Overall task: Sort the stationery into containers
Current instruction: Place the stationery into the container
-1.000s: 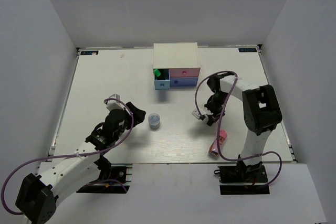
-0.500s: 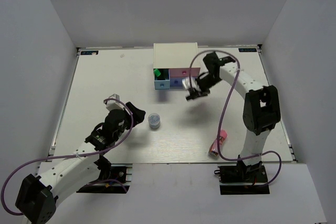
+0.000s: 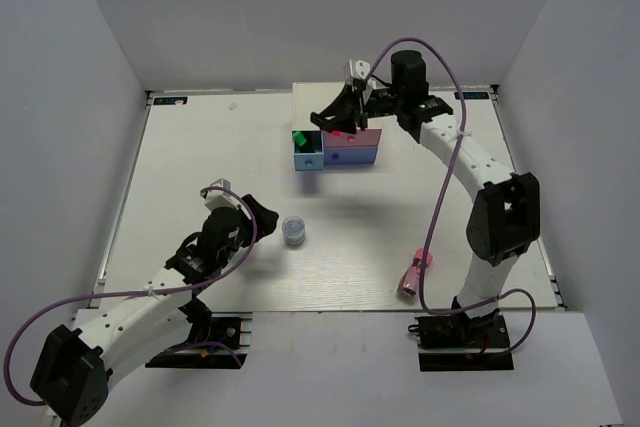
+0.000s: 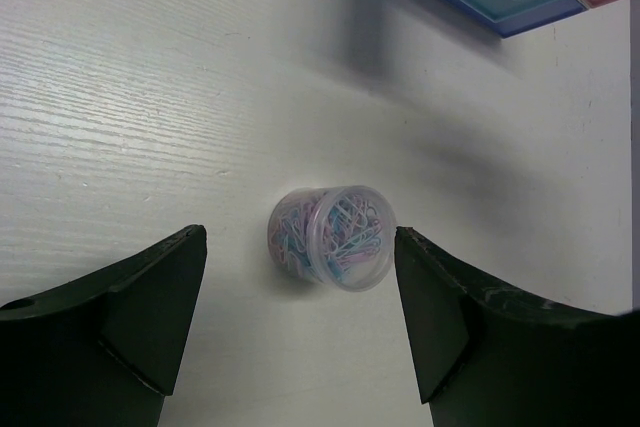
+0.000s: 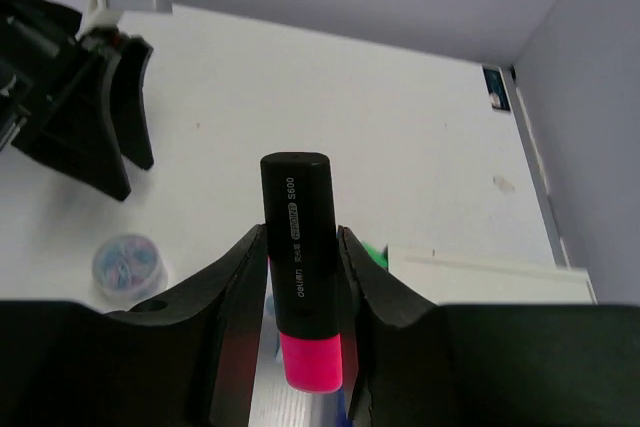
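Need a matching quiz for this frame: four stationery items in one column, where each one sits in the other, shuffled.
Items
1. pink highlighter
2. green highlighter
3. clip pot
4. pink tube

Places
A. lying on the table near the right arm's base
B. in the open blue drawer
C. gripped in the right pincer
D. standing on the table ahead of the open left pincer

Pairs: 1-C, 2-B, 3-D, 4-A
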Robot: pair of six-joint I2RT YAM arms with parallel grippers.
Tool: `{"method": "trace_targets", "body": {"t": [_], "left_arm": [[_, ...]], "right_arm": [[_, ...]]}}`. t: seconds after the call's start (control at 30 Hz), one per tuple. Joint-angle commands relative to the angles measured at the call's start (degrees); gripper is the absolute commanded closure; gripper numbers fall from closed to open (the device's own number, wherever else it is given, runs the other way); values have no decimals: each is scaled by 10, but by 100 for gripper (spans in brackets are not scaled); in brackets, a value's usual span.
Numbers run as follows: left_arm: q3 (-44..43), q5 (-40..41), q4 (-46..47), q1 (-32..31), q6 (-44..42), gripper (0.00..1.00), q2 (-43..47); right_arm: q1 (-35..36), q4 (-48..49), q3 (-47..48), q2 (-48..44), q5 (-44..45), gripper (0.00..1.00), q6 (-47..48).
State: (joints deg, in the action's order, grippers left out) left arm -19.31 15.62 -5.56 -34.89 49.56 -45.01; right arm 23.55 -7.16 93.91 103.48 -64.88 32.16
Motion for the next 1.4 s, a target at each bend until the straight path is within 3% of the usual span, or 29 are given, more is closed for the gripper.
{"method": "trace_targets", "body": {"t": [0.0,0.33,0.53,0.63,0.73,0.77,0.8,0.83,1.0,1.2,1.37], "left_arm": [[-10,-5,5,-2,-5,14,12],[-10,0,-6,-2,-5,14,22],[-10,5,-11,-2,0,14,27],[-5,6,-11,-2,0,14,27],[-5,6,-11,-2,0,14,27],[-10,6,-11,-2,0,14,27],[-10,6,-11,-2,0,14,22],[-10,6,-11,-2,0,14,22],[-5,6,-11,-2,0,14,22],[-5,6,-6,-2,0,14,22],[-5,6,-6,-2,0,14,17]], "right_arm": [[18,264,6,30,-75,88,-227],[41,552,52,166,-169,86,-437],[36,545,105,213,-186,87,-426],[35,489,126,227,-175,87,-375],[33,358,159,232,-141,87,-242],[33,191,173,231,-129,87,-194],[36,131,201,235,-88,87,-32],[36,40,214,241,-78,87,9],[33,-97,229,251,-53,88,149],[32,-148,206,225,-66,90,222],[33,-131,189,214,-74,90,208]]}}
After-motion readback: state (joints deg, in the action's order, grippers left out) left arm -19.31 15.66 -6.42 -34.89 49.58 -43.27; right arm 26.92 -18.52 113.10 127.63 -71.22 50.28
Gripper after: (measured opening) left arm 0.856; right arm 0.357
